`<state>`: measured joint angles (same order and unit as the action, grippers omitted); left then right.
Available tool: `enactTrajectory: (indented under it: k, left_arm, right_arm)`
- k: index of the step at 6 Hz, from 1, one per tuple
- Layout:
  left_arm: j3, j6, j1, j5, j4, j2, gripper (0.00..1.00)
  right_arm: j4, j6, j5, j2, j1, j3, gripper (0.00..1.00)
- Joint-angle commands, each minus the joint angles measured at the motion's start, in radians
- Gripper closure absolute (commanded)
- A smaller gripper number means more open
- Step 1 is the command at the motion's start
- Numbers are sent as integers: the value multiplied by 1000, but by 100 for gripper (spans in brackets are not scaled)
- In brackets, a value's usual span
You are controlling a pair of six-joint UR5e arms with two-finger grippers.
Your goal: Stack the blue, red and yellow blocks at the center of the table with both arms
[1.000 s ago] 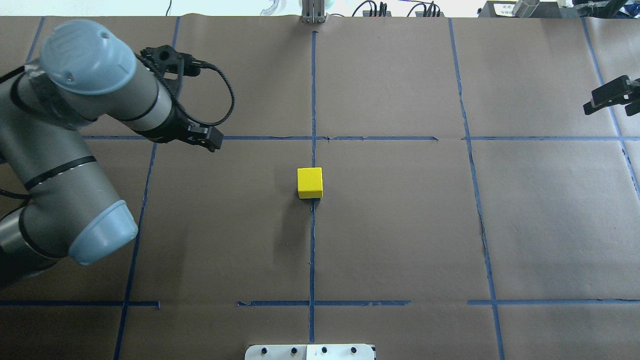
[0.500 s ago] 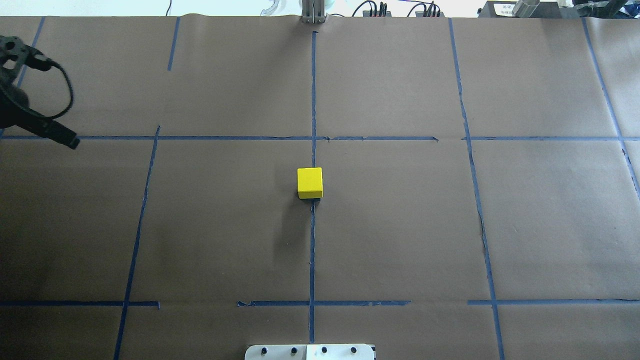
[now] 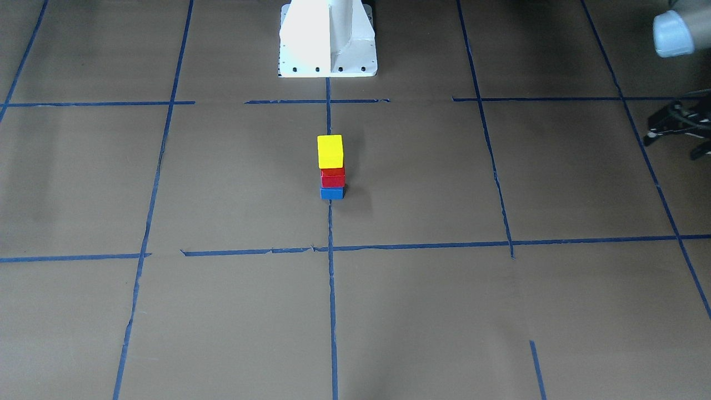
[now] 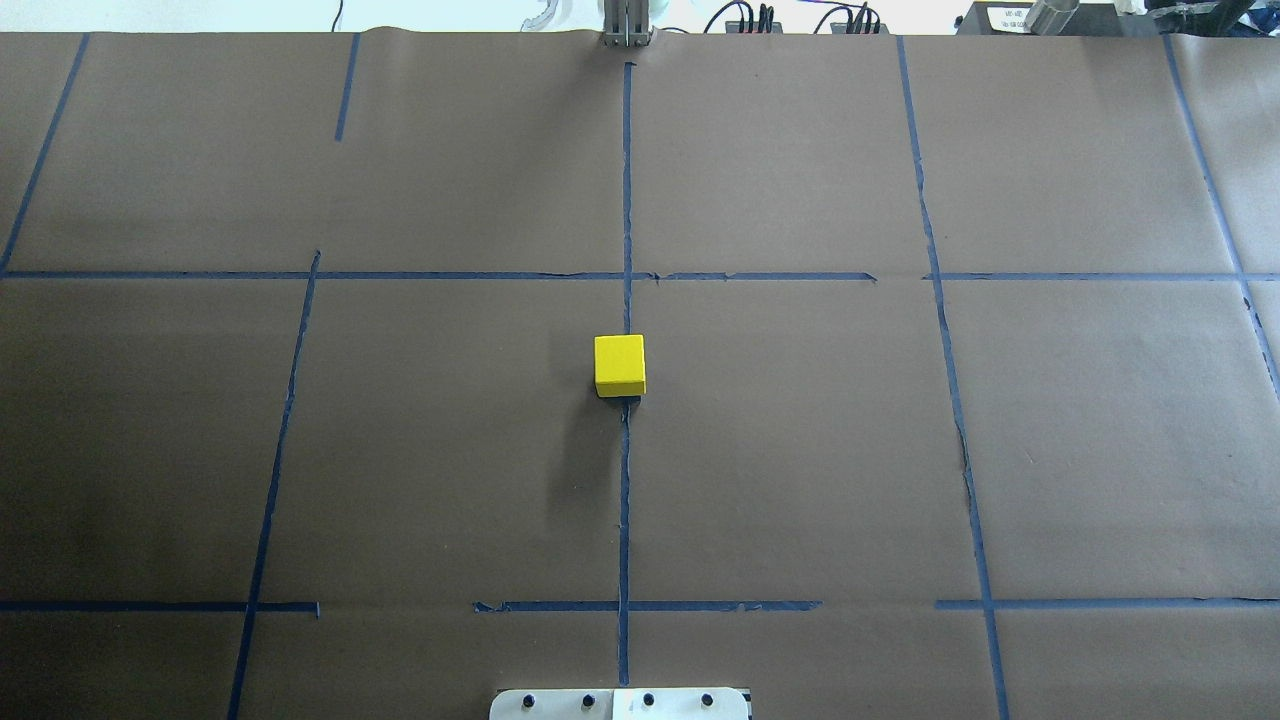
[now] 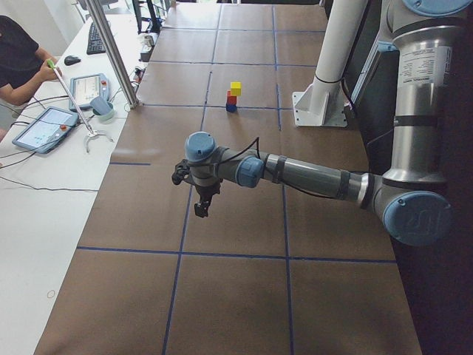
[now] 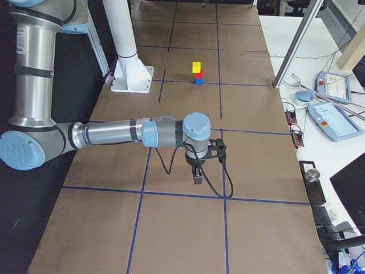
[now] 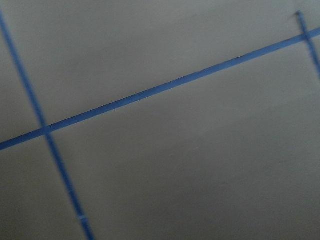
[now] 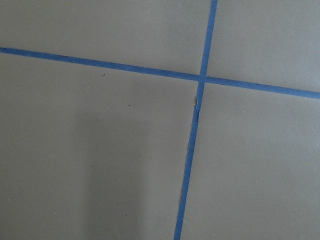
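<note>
A yellow block (image 3: 330,151) sits on a red block (image 3: 333,178), which sits on a blue block (image 3: 331,193), as one upright stack at the table's centre. The overhead view shows only the yellow block (image 4: 619,362). My left gripper (image 5: 201,211) hangs over bare paper far from the stack, at the table's left end; part of it shows at the front view's right edge (image 3: 675,126). My right gripper (image 6: 197,176) hangs over bare paper at the right end. The left one is open; I cannot tell whether the right one is open or shut. Both wrist views show only paper and blue tape.
The white robot base (image 3: 328,39) stands on the near side of the stack. A side desk with tablets (image 5: 44,129) and a seated person (image 5: 18,59) lies beyond the table's far edge. A metal post (image 5: 111,52) stands there.
My left arm has swung out of the overhead view to the left. My right gripper has left its right edge. The stack has not moved.
</note>
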<state>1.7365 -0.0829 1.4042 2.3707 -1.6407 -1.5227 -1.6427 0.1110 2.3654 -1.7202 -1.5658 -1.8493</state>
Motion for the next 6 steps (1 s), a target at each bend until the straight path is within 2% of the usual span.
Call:
enactTrajectory:
  k: [1,2,6]
  left_arm:
    - [-48,-40,50,4,98,-7,0]
    - [-32,-31,50,8,148,-7,0]
    - [-49,20,50,6,136,7,0]
  right_arm:
    - [1,42,0,-30,-7,2,0]
    - [3,42,0,-29,-4,-2,0]
    - [6,38,0,-22,-2,2,0]
